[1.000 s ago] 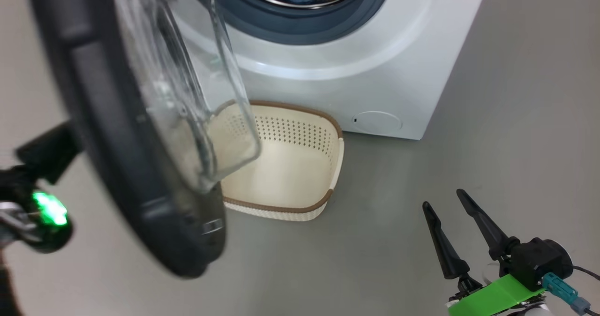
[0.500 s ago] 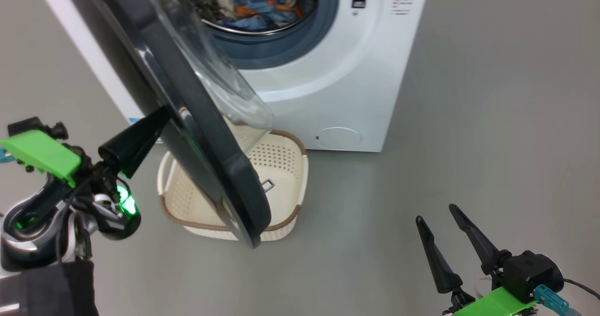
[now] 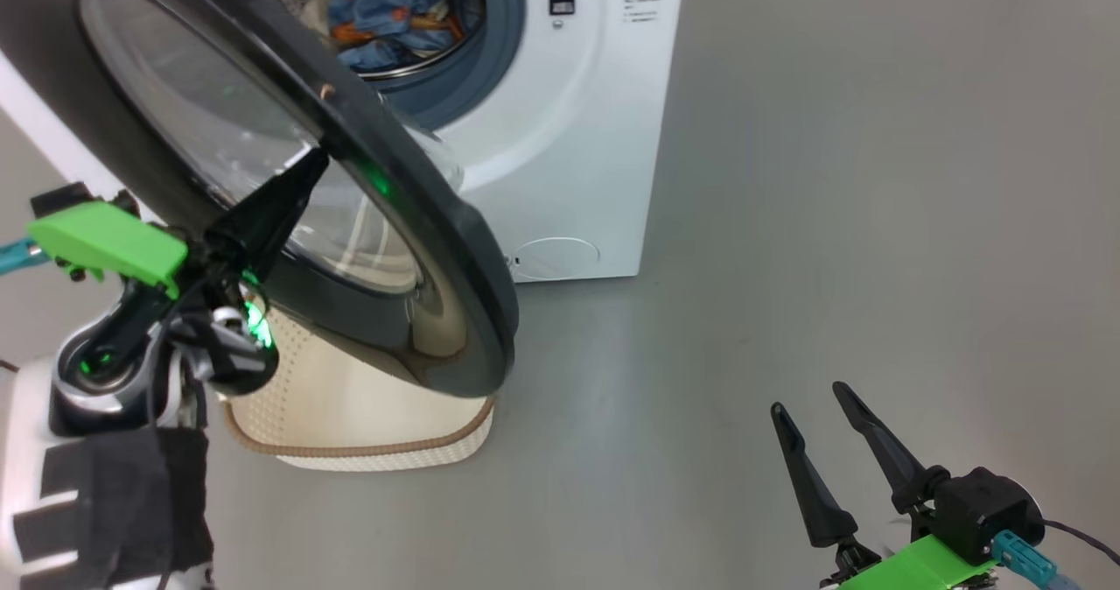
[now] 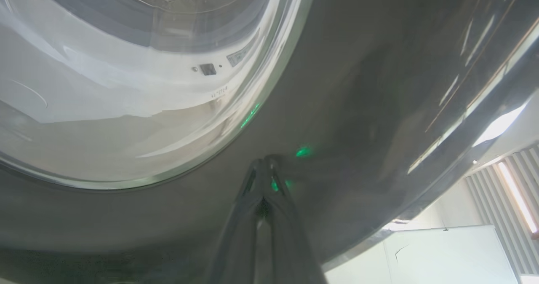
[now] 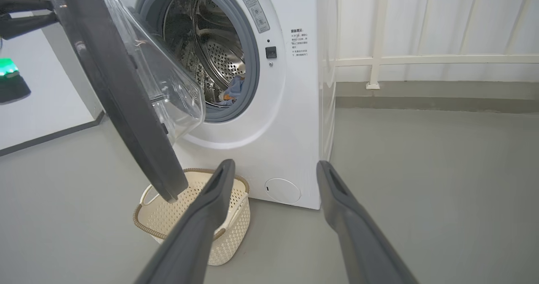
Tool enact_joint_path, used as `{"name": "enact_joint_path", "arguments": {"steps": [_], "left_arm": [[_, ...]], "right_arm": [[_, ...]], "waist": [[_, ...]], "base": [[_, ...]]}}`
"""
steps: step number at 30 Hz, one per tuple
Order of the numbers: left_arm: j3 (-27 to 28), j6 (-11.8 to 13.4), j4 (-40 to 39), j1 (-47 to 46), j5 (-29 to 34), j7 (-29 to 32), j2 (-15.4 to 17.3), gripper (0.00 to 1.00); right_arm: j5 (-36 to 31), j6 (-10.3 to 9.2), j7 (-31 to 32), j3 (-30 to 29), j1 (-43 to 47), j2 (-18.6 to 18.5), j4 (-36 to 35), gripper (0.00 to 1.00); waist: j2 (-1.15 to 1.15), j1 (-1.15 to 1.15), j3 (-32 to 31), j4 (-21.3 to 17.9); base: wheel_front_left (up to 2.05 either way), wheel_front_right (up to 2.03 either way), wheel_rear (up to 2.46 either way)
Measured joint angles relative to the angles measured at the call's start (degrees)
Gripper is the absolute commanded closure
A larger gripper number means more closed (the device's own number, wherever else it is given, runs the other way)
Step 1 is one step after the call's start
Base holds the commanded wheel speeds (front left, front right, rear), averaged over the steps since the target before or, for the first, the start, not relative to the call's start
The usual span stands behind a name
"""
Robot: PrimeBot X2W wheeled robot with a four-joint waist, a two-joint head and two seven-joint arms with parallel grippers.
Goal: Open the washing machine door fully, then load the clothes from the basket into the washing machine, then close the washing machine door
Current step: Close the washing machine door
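A grey floor (image 3: 787, 222) is seen, and on it the washing machine (image 3: 577, 135) is stood, white and boxy, with its drum opening uncovered. The washing machine door (image 3: 420, 249) is hung at the machine's left side and is swung out at a slant from the machine's front, neither flat against it nor fully back. In the right wrist view the door (image 5: 122, 107) is seen edge-on, with its clear glass bowl turned toward the drum opening of the machine (image 5: 290, 128).

The basket (image 3: 367, 450) is set on the floor just in front of the machine, below the door's lower edge; in the head view its upper part is hidden by the door, while in the right wrist view the basket (image 5: 227, 233) is seen nearly whole.

The left gripper (image 3: 319, 159) is held at the outer face of the door, on the side away from the machine. In its own wrist view the left gripper (image 4: 263, 164) is shown with fingers pressed together and their tips laid against the glossy dark ring of the door (image 4: 358, 86), just outside the window.

The right gripper (image 3: 809, 398) is held well apart from the machine, off its front right over the floor, its fingers spread wide; in its own view the right gripper (image 5: 274, 165) is pointed at the machine's front.

The clothes (image 3: 385, 3) are lying inside the machine's drum, blue with orange, and they (image 5: 236, 88) are seen low in the drum.
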Motion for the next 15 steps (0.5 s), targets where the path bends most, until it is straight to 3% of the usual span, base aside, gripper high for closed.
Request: {"name": "enact_joint_path", "arguments": {"steps": [11,15], "left_arm": [[-1.19,-5.75,9.36,-4.51,2.02,-5.25,-0.29,1.00],[-2.76,-7.94,11.56,-5.05,7.03,-8.18,1.18,1.00]], "right_arm": [[0.07,0.00,0.00,0.63,-1.20,0.27,0.35,0.00],[0.05,0.00,0.00,0.47,-1.18,0.40,0.34,0.00]], "waist": [[0.00,0.00,0.45,-1.97],[0.00,0.00,0.18,-2.40]], "base": [[0.00,0.00,0.00],[0.00,0.00,0.00]]}}
